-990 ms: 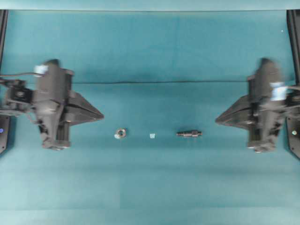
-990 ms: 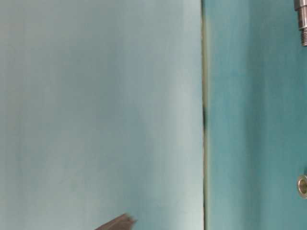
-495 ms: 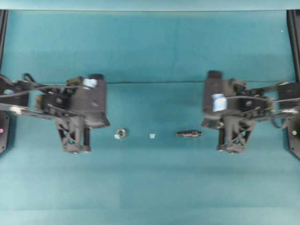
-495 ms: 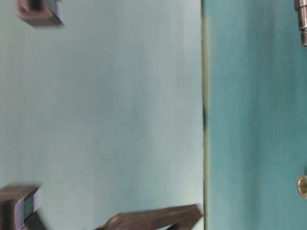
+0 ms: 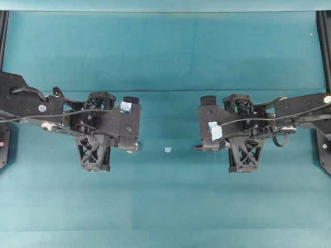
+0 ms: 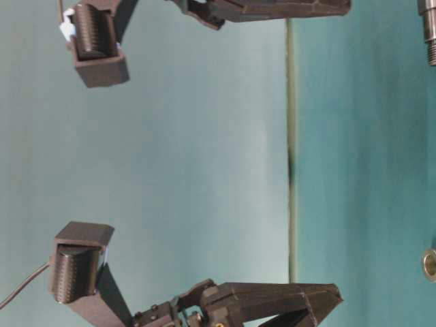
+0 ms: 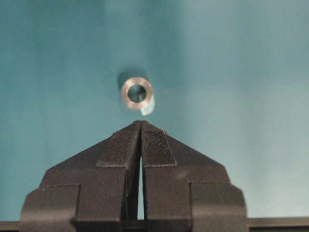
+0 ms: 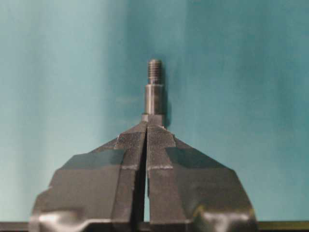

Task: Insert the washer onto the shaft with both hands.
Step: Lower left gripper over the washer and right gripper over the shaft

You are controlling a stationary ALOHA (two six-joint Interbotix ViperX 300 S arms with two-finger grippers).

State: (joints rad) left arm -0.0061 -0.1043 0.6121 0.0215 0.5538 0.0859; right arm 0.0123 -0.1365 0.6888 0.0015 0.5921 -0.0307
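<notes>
The left gripper (image 7: 141, 126) has its jaws pressed together, fingertips meeting in a point, with nothing between them. Just beyond that point in the left wrist view lies the washer (image 7: 136, 93), flat on the teal table cover (image 7: 241, 72), apart from the fingertips; a small pale scrap (image 7: 148, 105) shows at its edge.

The right gripper (image 8: 146, 128) likewise has its jaws closed together and empty. The shaft (image 8: 154, 92) lies on the cover directly ahead of the tips, lengthwise away from them, threaded narrow end farthest; its near end is hidden behind the fingertips, so contact cannot be told.

In the overhead view both arms reach inward from the sides. The left gripper body covers most of the washer, and the right covers most of the shaft. A tiny pale square scrap (image 5: 167, 150) lies on the cover between the two grippers, clear of both.
</notes>
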